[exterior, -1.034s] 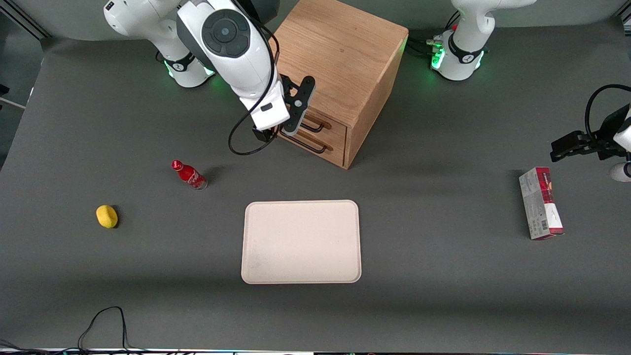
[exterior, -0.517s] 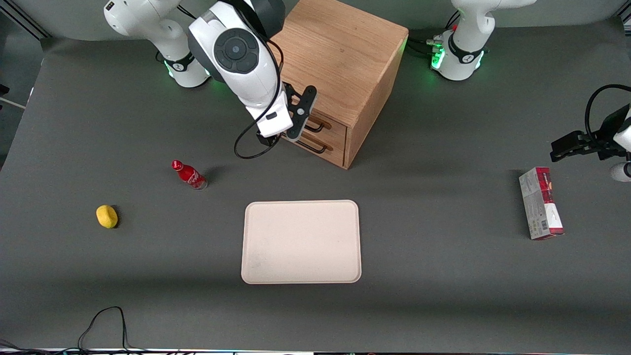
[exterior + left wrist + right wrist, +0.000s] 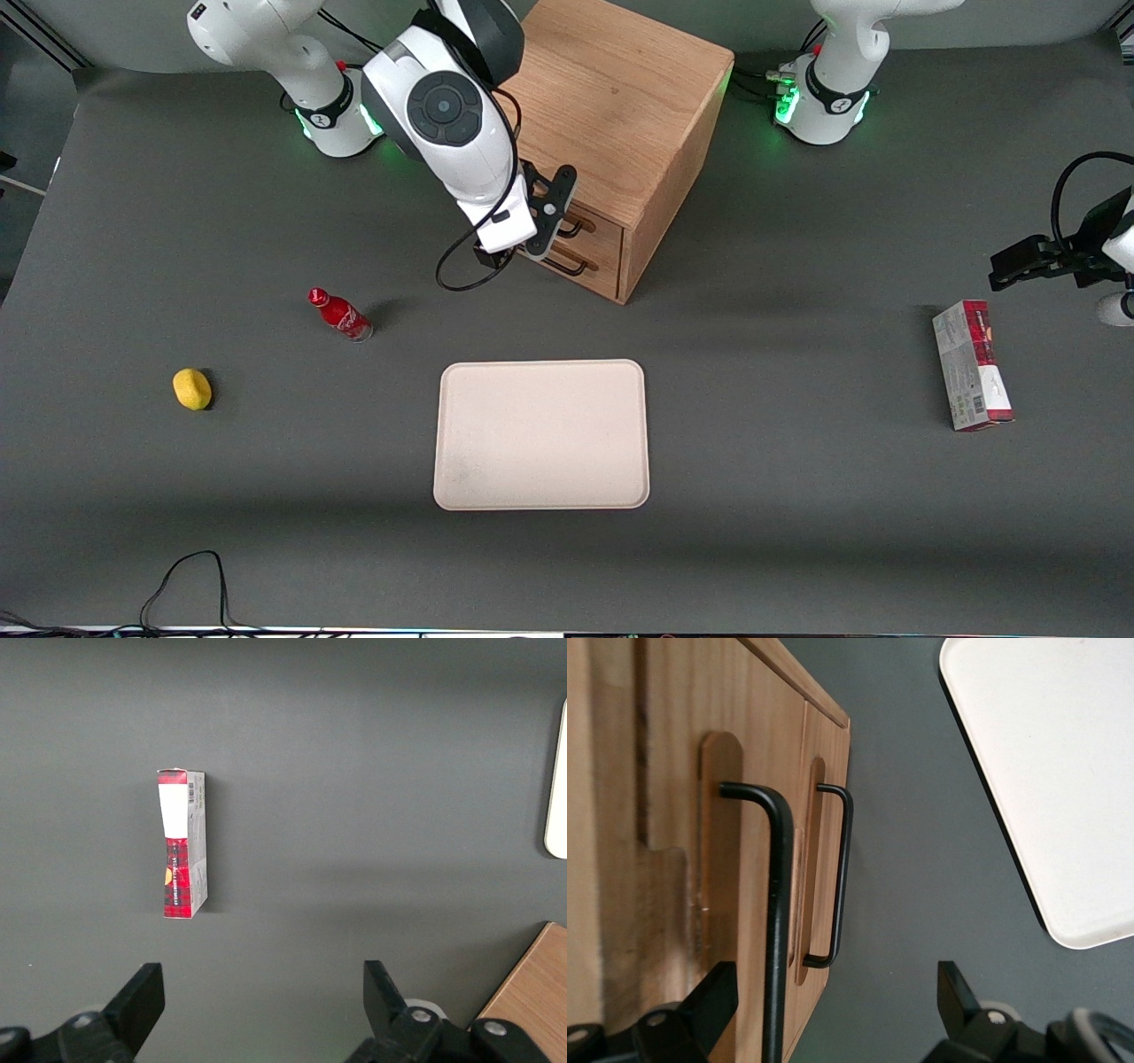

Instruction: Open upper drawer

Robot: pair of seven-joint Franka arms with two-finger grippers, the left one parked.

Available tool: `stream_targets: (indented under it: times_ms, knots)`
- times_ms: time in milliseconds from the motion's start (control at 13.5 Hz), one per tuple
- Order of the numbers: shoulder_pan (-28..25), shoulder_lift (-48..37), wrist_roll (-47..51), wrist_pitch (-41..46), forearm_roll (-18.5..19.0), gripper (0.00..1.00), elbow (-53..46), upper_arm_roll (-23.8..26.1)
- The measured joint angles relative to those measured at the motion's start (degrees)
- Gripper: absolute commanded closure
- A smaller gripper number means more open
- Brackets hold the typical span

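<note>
The wooden cabinet [image 3: 611, 97] stands near the arm bases, its two drawers facing mostly toward the front camera. The upper drawer [image 3: 599, 229] is shut, and its black wire handle [image 3: 572, 229] sits just above the lower drawer's handle [image 3: 567, 264]. My right gripper [image 3: 540, 229] is open in front of the drawer fronts, at the upper handle. In the right wrist view the upper handle [image 3: 778, 921] runs between the fingers [image 3: 709, 1005] of the gripper [image 3: 833, 1010], close to one finger and touching neither. The lower handle [image 3: 842, 877] lies farther off.
A cream tray [image 3: 540, 434] lies nearer the front camera than the cabinet. A red bottle [image 3: 339, 315] and a yellow lemon-like object [image 3: 192, 389] lie toward the working arm's end. A red and grey box [image 3: 971, 365] lies toward the parked arm's end.
My right arm has moved in toward the drawer fronts, bringing the open gripper along to the upper handle. The drawers have not moved.
</note>
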State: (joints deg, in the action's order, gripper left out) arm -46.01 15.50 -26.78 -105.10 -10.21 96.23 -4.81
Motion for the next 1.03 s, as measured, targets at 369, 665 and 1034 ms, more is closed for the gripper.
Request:
stream_targets:
  times_ms: [369,665,1034]
  knots:
    - [0.02,-0.01,0.00,-1.11,0.00,0.00,0.78,-0.29]
    - [-0.01,0.01,0.01,-3.98,-0.01,0.00,2.90,-0.22]
    - [0.03,0.19,0.01,-6.16,0.00,0.00,4.49,-0.30]
